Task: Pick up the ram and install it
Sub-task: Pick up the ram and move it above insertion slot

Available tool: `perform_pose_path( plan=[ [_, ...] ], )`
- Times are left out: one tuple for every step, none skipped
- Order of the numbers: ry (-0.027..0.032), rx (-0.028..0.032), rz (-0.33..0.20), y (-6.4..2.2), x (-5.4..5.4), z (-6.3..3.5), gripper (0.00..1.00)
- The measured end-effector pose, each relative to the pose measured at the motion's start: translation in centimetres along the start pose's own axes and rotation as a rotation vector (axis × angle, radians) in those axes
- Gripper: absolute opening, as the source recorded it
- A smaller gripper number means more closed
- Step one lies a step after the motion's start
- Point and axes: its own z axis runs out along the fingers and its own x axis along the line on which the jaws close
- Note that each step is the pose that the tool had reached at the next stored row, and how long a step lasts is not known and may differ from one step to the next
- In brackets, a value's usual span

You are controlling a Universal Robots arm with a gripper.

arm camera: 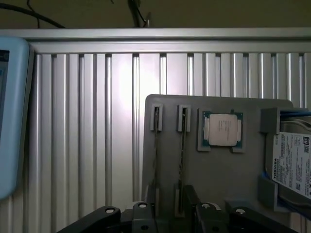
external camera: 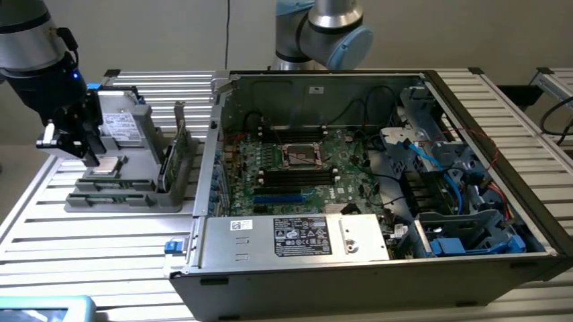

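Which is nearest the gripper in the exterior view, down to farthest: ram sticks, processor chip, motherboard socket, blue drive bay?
1. processor chip, right by the gripper
2. ram sticks, upright beside the case
3. motherboard socket, inside the case
4. blue drive bay, exterior view's far right

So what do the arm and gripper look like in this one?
The arm is silver-grey tubing with pale blue joint caps and a black band. A black cable runs down its wrist, where a small blue light glows. The gripper is black, with linked fingers fastened by silver bolts.
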Motion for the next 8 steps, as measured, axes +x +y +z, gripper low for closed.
perform_pose_path(
  plan=[
    [-0.0001, 0.0043, 0.0, 0.04, 0.0, 0.11, 0.36],
    [-0.0004, 0.0066, 0.0, 0.07, 0.0, 0.29, 0.36],
    [-0.0004, 0.0071, 0.0, 0.08, 0.0, 0.47, 0.36],
    [-0.0003, 0.0071, -0.001, 0.08, 0.0, 0.64, 0.36],
    [-0.0002, 0.0072, -0.001, 0.08, 0.0, 0.82, 0.36],
    [-0.0002, 0.0072, -0.001, 0.08, 0.0, 0.99, 0.36],
    [-0.0002, 0.0072, -0.001, 0.08, 0.1, 1.15, 0.36],
    [-0.0003, 0.0074, -0.001, 0.07, 0.1, 1.32, 0.36]
  ],
)
